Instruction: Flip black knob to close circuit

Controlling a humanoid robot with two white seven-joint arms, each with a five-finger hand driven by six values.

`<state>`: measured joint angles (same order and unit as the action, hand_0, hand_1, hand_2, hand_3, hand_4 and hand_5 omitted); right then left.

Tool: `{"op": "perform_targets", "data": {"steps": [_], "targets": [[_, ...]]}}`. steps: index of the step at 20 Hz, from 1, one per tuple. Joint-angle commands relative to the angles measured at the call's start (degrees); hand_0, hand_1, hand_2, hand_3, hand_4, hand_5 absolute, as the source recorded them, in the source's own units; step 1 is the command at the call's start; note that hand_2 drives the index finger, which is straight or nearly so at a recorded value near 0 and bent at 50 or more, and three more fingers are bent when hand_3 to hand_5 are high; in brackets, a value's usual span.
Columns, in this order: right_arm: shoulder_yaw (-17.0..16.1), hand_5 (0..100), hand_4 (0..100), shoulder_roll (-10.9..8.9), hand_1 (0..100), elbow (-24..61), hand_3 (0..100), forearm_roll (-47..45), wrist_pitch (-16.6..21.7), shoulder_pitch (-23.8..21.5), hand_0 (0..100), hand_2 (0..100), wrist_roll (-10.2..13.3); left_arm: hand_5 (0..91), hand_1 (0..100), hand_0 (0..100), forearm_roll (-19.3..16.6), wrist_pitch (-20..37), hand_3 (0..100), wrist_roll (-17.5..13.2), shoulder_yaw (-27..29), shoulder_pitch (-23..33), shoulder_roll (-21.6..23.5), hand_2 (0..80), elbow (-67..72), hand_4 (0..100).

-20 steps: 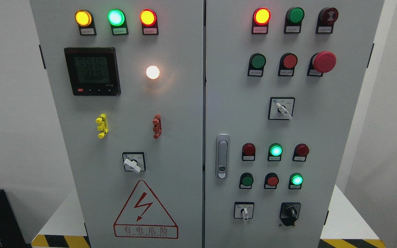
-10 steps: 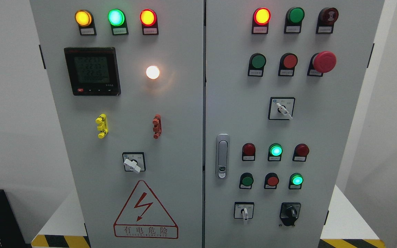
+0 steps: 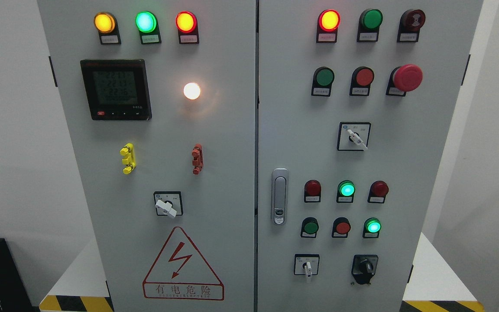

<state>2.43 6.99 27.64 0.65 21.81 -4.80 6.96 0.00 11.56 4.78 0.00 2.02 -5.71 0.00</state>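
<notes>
Inspecting the cabinet (image 3: 232, 130): the black knob (image 3: 365, 267) sits at the five o'clock corner of the right door, just right of a white-handled selector (image 3: 306, 265). Its grip appears to run toward eleven o'clock, though it is too small to be sure. Neither hand is in view, so finger state cannot be told. Judged by position, the right arm has the shorter reach. Against the earlier frames, only the meter (image 3: 115, 89) digits differ.
</notes>
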Motion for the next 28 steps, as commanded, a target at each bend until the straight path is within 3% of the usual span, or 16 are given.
{"op": "perform_targets", "data": {"steps": [1,3,8,17,19,21,25,28], "targets": [[1.52,59,62,0.04,15,14.62,79,13.04,-0.1,0.67,0,67,5.16,0.0,56,12,-1.23,0.04,0,-0.03,-1.23,0.0,0.0,0.0,1.23,0],[1.43,68,69,0.13,15,16.48,87,15.25,-0.28,0.76,0,74,6.47,0.0,56,12,-1.23,-0.05,0,-0.03,-1.23,0.0,0.0,0.0,1.23,0],[1.08,71,71,0.31,15,18.85,89,17.37,-0.28,3.48,0,75,10.7,0.0,56,12,-1.23,0.04,0,-0.03,-1.23,0.0,0.0,0.0,1.23,0],[-1.29,74,73,0.31,15,32.9,92,26.32,-2.65,3.66,0,77,11.58,0.0,56,12,-1.23,0.04,0,-0.03,-1.23,0.0,0.0,0.0,1.23,0],[-1.29,75,74,0.31,15,36.33,95,28.78,-3.27,3.74,0,78,11.14,0.0,56,12,-1.23,0.04,0,0.05,-1.23,0.0,0.0,0.0,1.23,0],[-2.43,76,75,0.31,16,40.37,96,31.16,-5.28,3.66,0,79,8.87,0.0,56,12,-1.23,-0.05,0,0.05,-1.23,0.0,0.0,0.0,1.23,0],[-3.4,77,76,0.22,17,50.74,97,33.36,-14.24,3.48,0,80,3.68,0.0,56,12,-1.23,-0.05,0,-0.03,-1.23,0.0,0.0,0.0,1.23,0],[-3.58,77,76,0.22,17,54.88,98,38.01,-16.8,3.57,0,80,2.09,0.0,56,12,-1.23,-0.05,0,-0.03,-1.23,0.0,0.0,0.0,1.23,0]]}}
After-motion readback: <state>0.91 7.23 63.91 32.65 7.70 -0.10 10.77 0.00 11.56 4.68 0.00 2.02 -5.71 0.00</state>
